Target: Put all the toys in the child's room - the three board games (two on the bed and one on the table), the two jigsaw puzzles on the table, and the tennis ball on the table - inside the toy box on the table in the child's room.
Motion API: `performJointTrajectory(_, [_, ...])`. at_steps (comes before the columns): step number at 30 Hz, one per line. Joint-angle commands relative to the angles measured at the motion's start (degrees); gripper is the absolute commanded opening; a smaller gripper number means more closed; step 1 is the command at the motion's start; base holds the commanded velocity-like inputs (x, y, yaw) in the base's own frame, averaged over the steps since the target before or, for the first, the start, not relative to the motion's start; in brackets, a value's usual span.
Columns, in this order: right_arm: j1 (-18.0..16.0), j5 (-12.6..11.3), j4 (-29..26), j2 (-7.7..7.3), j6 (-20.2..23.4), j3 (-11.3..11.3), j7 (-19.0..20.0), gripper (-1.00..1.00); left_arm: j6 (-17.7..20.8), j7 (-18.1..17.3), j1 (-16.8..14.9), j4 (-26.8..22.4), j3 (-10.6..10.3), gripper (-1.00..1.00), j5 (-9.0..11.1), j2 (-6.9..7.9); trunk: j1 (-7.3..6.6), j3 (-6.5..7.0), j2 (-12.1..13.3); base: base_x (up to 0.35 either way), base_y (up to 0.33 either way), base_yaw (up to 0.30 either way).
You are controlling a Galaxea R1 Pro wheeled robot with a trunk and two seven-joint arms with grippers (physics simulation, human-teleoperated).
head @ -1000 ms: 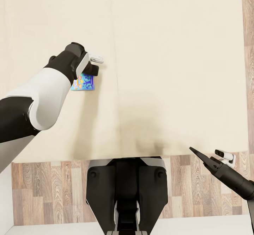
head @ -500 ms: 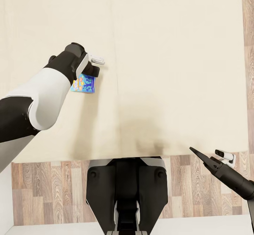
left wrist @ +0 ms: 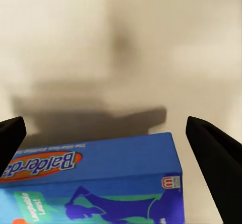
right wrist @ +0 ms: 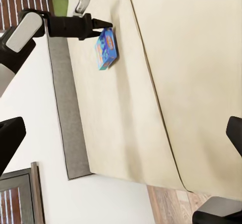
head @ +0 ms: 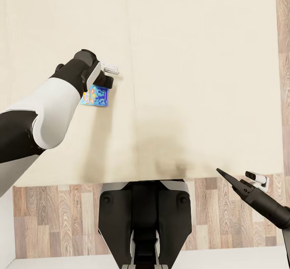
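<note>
A blue board game box with cartoon print lies on the cream bed, at the left. My left gripper hangs just over its far edge. In the left wrist view the box reads "Balderdash" and lies between the two black fingers, which stand wide apart and open, not touching it. My right gripper is low at the right, over the wood floor by the bed's near edge, open and empty. From the right wrist, the box sits under the left arm's fingertips.
The bed's near edge runs across in front of my base, with wood floor below it. A seam runs along the mattress. A dark bed frame and white wall lie beyond the bed's left side.
My left gripper has shifted very slightly over the box. The right arm and the view have not moved.
</note>
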Motion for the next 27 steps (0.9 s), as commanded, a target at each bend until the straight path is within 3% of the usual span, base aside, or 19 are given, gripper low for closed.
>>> performJointTrajectory(1, [0.0,-0.2,0.0,0.0,0.4,0.0,0.1,1.0,0.3,-0.6,0.0,0.0,0.1,1.0,-0.4,-0.01,0.05,0.01,0.0,0.0,0.0,0.0])
performJointTrajectory(27, [0.0,-0.2,0.0,-0.13,0.4,0.0,0.0,1.0,0.4,-0.6,0.0,0.1,0.1,1.0,-0.5,0.29,0.05,1.67,0.0,0.0,0.0,0.0])
